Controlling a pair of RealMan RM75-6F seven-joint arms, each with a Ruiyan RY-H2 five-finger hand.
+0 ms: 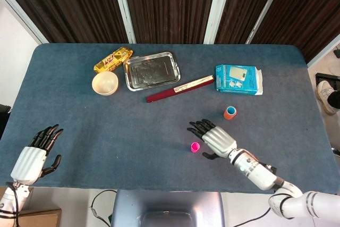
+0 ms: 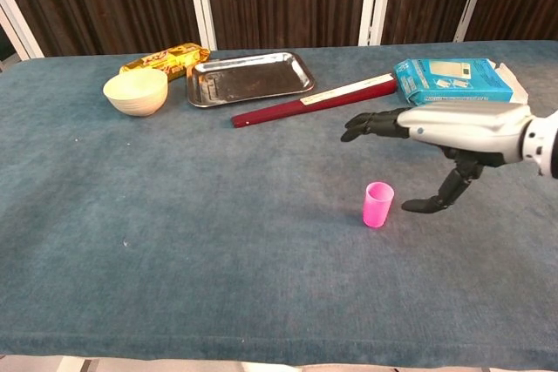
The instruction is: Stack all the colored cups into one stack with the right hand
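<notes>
1. The right hand [image 2: 453, 132] hovers just right of the pink cup [image 2: 378, 204], fingers spread, holding nothing;
2. Only the head view shows the orange cup [image 1: 229, 112] with a blue one nested, beyond the pink cup, and the left hand [image 1: 33, 158], fingers apart, at the worktop's [image 1: 106, 126] near corner.

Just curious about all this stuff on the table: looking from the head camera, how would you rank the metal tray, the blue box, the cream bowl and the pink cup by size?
Largest to smallest:
1. Metal tray
2. Blue box
3. Cream bowl
4. Pink cup, clearly the smallest
</notes>
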